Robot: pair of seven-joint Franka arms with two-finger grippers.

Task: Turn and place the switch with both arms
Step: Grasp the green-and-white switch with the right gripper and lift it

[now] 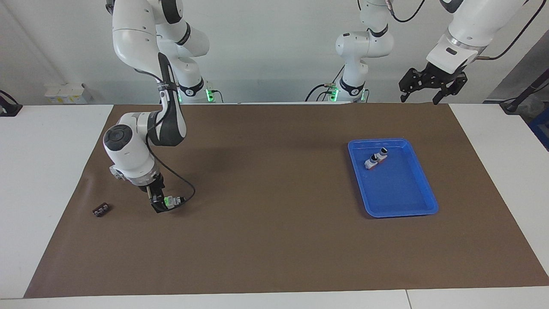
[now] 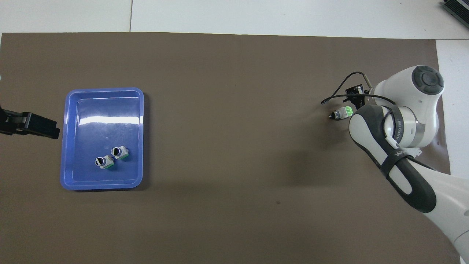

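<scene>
The switch is grey-white with a bright green block and lies low at the mat toward the right arm's end of the table. My right gripper reaches down to the mat and is open at its green end. In the overhead view the switch pokes out from under the right arm's wrist, black knob pointing toward the table's middle. The wrist hides the fingers there. My left gripper is open and empty, raised high beside the blue tray, and the left arm waits. It also shows at the edge of the overhead view.
A blue tray sits toward the left arm's end of the table and shows in the overhead view too. Two grey-white pieces with black knobs lie side by side in it. A small dark part lies on the mat beside the right gripper.
</scene>
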